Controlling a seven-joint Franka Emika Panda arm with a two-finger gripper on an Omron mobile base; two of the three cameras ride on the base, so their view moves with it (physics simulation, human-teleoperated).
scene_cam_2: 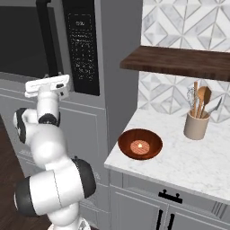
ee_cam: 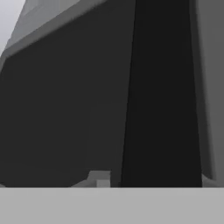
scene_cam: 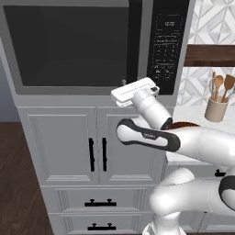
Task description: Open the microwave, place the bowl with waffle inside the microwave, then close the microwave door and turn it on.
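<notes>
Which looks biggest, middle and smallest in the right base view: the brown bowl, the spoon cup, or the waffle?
1. bowl, the widest.
2. spoon cup; it stands farther back, so its true size is less sure.
3. waffle, a small disc inside the bowl.

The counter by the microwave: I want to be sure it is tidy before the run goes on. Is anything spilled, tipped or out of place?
Nothing stands out. The bowl with waffle sits level on the marble counter, the waffle centred inside. The utensil cup stands upright with its spoons in it. The microwave door is shut.
</notes>
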